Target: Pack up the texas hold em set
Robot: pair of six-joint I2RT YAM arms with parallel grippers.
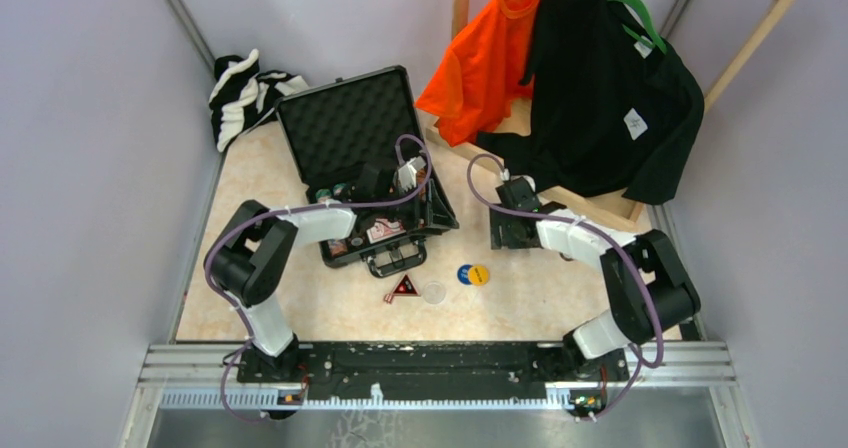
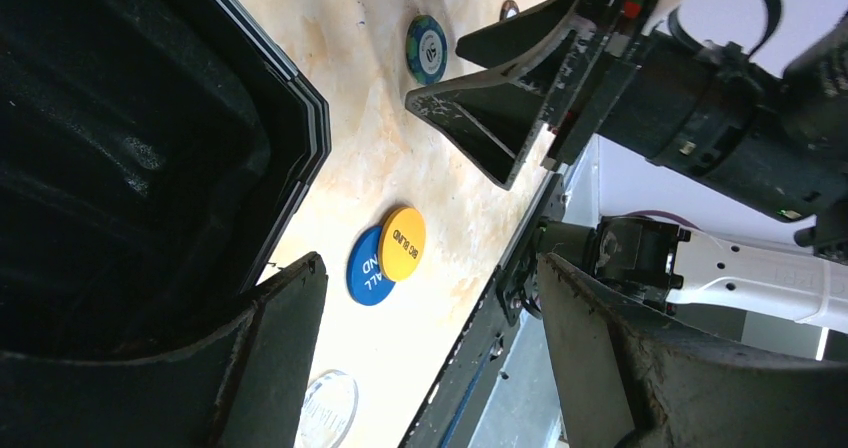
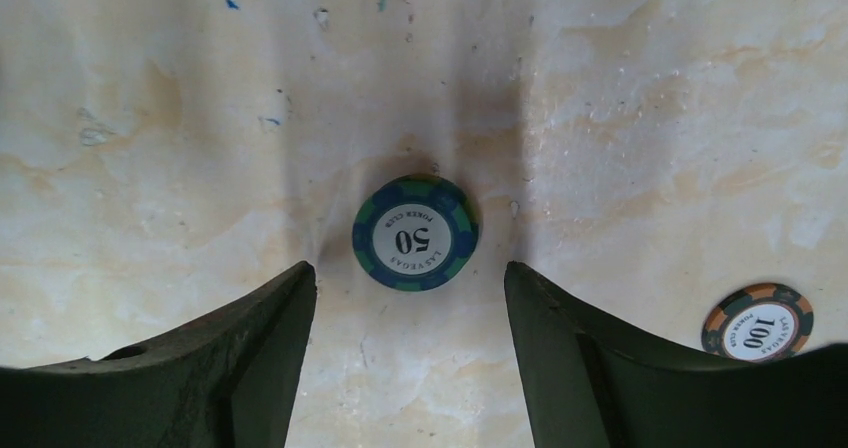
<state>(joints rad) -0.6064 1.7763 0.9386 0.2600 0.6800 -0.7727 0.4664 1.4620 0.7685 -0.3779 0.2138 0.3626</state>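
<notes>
Far left, a black-and-white striped cloth (image 1: 245, 93) lies crumpled in the corner. Next along, the briefcase (image 1: 350, 128) stands open, its bumpy foam-lined lid tilted back. The left arm crosses the lower half, so the contents are mostly hidden. A scrap of red and white shows near the handle (image 1: 398, 261), too small to identify.

The left gripper (image 2: 428, 268) sits at the case's right edge, jaws wide apart with nothing between them.

In front of the case, on the pale mottled table (image 1: 560, 298), come the black-red triangle (image 1: 404, 288), a clear disc (image 1: 434, 292), then a blue disc (image 2: 366, 268) with a yellow disc (image 2: 403, 244) overlapping its edge and covering part of its lettering.

Over to the right gripper (image 3: 408, 273): jaws spread, straddling a flat green-and-blue chip (image 3: 415, 232) marked 50, and its fingers (image 3: 250, 368) are clear of the chip on both sides. An orange-rimmed chip (image 3: 757, 322) marked 100 lies apart from it at the wrist view's right edge, its lower edge cut off behind the finger.
</notes>
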